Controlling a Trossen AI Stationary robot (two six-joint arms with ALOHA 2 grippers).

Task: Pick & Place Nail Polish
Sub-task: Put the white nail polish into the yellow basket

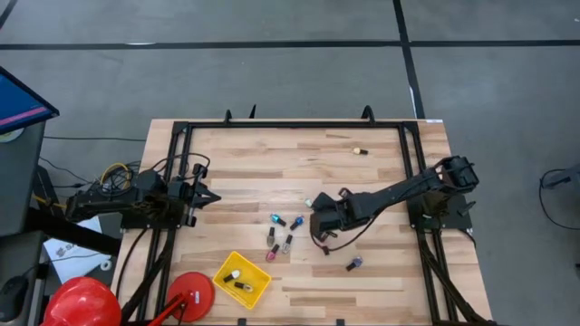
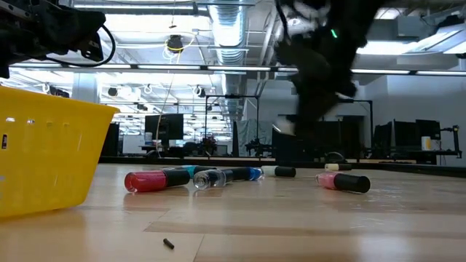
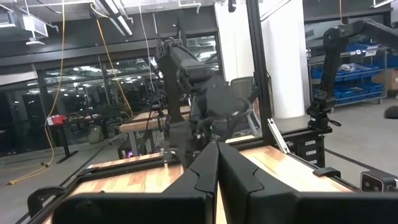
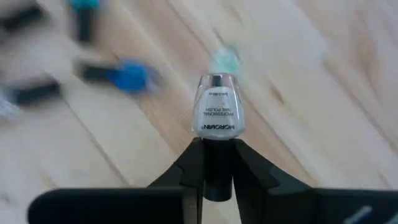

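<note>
Fingers of the right gripper [image 4: 214, 163] pinch the dark cap of a pale, silvery nail polish bottle [image 4: 217, 112], lifted above the light wooden table [image 1: 381, 181]. Other small nail polish bottles [image 1: 283, 233] lie just beside it, toward the yellow plastic basket [image 1: 242, 278]. Far from the basket, the left gripper [image 3: 217, 163] waits at the table's edge, fingers pressed together.

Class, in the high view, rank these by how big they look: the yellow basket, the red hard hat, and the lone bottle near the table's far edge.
1. red hard hat, though the picture's edge cuts it off
2. yellow basket, slightly smaller
3. lone bottle, by far the smallest
</note>
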